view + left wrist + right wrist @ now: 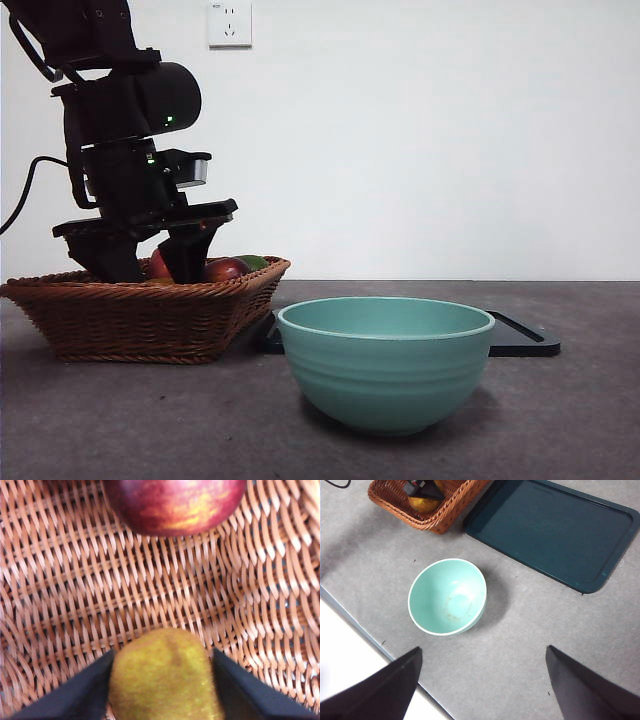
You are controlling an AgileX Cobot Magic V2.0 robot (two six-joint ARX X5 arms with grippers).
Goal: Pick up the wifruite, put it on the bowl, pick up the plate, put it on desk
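Two black jaws of the left tool (pixel 162 680) are closing on a kiwifruit (pixel 164 677) inside the basket (pixel 75 605); the right tool (pixel 482 680) is held open above the surface (pixel 520 645), bowl (pixel 447 596) empty.

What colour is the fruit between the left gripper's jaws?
Fuzzy olive-brown kiwi, clearest in the left wrist view.

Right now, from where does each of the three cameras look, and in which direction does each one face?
Front view: low at table height, looking level across the dark grey desk at the round teal-green ceramic bowl; the left arm reaches into the brown wicker basket.
Left wrist view: close above the basket floor; the left gripper has one jaw each side of a fuzzy yellow-brown kiwi.
Right wrist view: high, looking down; the right gripper hangs open.
Shared: bowl, basket and glossy black tray in front and right wrist views.
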